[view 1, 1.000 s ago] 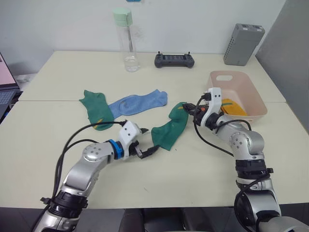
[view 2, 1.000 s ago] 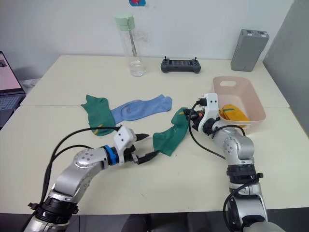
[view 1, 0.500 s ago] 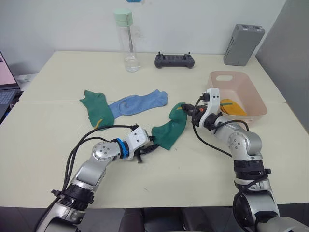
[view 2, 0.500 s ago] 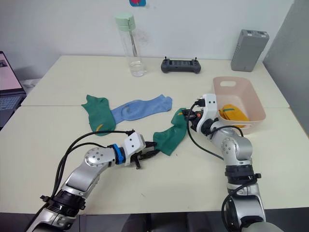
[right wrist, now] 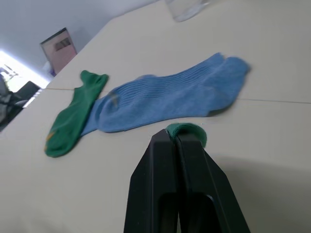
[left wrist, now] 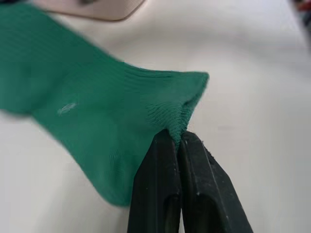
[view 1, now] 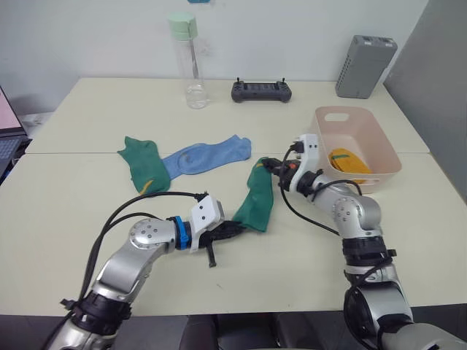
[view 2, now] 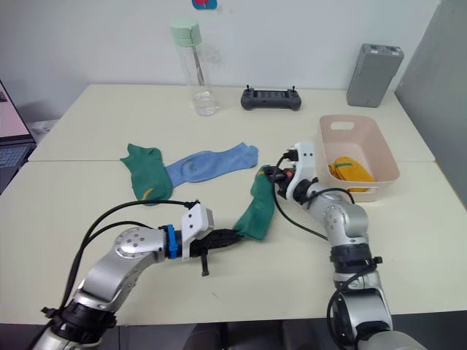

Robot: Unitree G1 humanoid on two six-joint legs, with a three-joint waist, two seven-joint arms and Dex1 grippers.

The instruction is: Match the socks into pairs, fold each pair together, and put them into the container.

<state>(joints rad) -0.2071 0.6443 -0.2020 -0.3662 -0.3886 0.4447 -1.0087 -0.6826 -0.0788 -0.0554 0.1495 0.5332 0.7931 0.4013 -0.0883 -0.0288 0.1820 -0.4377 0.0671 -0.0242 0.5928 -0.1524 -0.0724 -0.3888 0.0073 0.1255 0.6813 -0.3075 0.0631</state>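
Observation:
A dark green sock (view 1: 257, 202) is stretched between my two grippers just above the table. My left gripper (view 1: 235, 230) is shut on its near end (left wrist: 182, 116). The sock's far end (right wrist: 187, 130) is pinched in my shut right gripper (view 1: 264, 165). A second green sock (view 1: 142, 164) lies flat to the left, partly overlapping a light blue sock (view 1: 208, 154). The pale pink container (view 1: 383, 177) stands at the right with folded yellow socks (view 1: 349, 162) inside.
At the back of the table stand a clear water bottle (view 1: 187, 62) with a green cap, a black controller (view 1: 257, 90) and a grey ribbed box (view 1: 366, 57). A laptop (view 1: 7, 142) sits at the far left edge.
My left gripper reached forward and closed on the near end of the green sock. The right gripper shifted slightly left with the far end, drawing the sock narrower.

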